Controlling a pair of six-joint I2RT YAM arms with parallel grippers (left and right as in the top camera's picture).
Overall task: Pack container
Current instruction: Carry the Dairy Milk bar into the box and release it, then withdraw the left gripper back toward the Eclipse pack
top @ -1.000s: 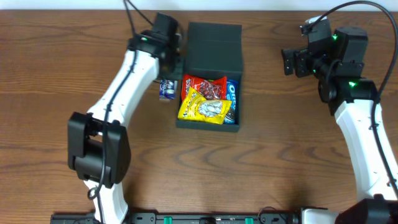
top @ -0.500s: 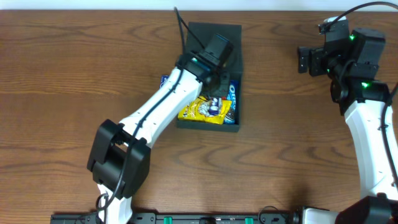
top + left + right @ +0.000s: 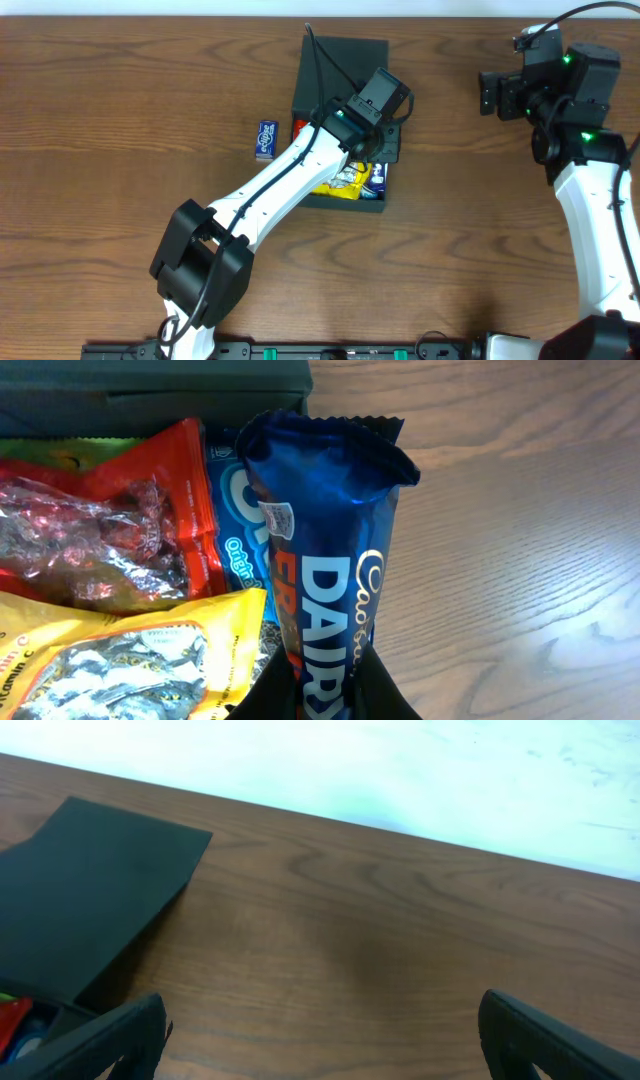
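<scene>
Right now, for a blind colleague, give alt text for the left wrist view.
The left gripper holds a blue chocolate bar at the container's right edge; inside lie a red packet, a blue Oreo pack and a yellow packet.

Operator: Overhead view, what is obscured?
Manual: The left arm (image 3: 285, 178) covers most of the container (image 3: 345, 58) contents. Print on the small blue packet (image 3: 265, 139) is too small to read.
Operator: Wrist views?
Manual: The blue chocolate bar (image 3: 335, 560) is cut off by the bottom edge. The right gripper (image 3: 320, 1025) fingers are cropped there too. The container is cropped at the left edge.
</scene>
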